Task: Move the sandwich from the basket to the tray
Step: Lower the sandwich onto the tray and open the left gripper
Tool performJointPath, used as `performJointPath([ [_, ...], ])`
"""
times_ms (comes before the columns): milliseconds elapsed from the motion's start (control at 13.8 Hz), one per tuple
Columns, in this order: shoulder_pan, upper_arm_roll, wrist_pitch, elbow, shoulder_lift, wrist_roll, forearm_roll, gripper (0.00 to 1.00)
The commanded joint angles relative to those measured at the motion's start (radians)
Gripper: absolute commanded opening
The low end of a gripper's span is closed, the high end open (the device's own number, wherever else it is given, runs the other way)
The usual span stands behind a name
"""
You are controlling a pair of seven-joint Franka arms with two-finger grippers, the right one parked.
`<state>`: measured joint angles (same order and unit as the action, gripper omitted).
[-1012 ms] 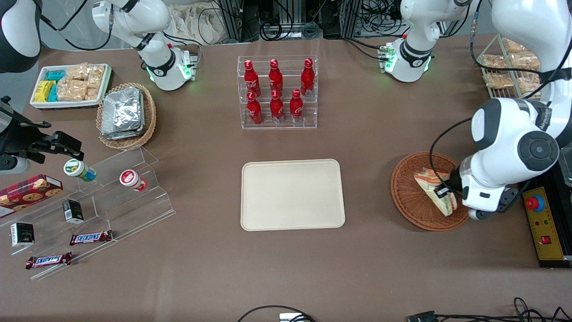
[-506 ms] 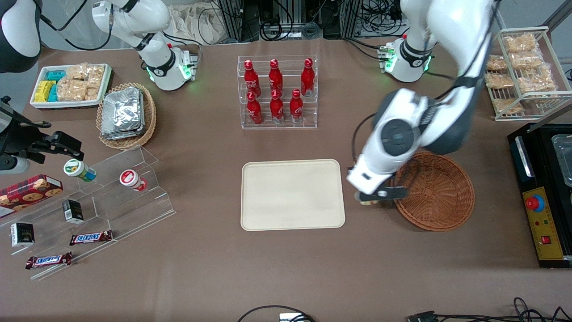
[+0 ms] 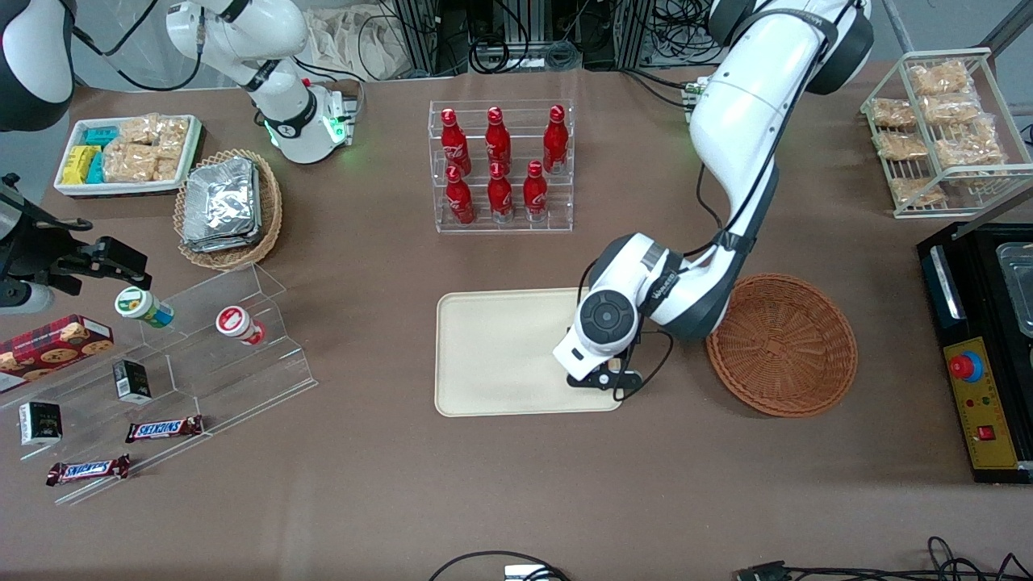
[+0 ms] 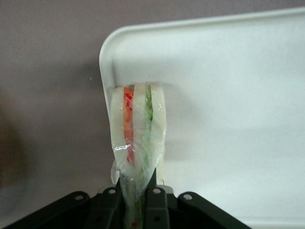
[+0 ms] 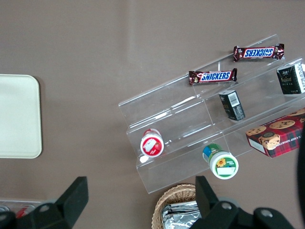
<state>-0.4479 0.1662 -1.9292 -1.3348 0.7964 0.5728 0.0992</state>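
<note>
end effector (image 4: pixel 136 198) gripping sandwich (image 4: pixel 137 133), snickers (image 5: pixel 212 76) at far left

"SNICKERS" on 2 choc bars (image 5: pixel 212 76) (image 5: pixel 259 52); other labels too small to read.

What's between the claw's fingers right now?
The sandwich, pinched upright in its clear wrap by the claw, over the tray corner. The left wrist view shows it; the front view hides it under the arm.
</note>
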Motion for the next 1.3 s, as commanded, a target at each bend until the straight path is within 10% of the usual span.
performJointPath([
  [0,-0.005,-0.001,-0.072,0.043,0.021,0.001,0.013,0.0],
  [145,-0.006,-0.001,-0.088,0.04,0.032,0.024,0.011,0.1],
  [289,-0.006,0.001,-0.083,0.034,0.03,0.047,0.011,0.99],
  [940,0.023,-0.037,0.09,0.013,-0.129,0.051,0.008,1.0],
  [1229,0.072,-0.04,-0.011,-0.344,-0.414,0.053,0.002,1.0],
])
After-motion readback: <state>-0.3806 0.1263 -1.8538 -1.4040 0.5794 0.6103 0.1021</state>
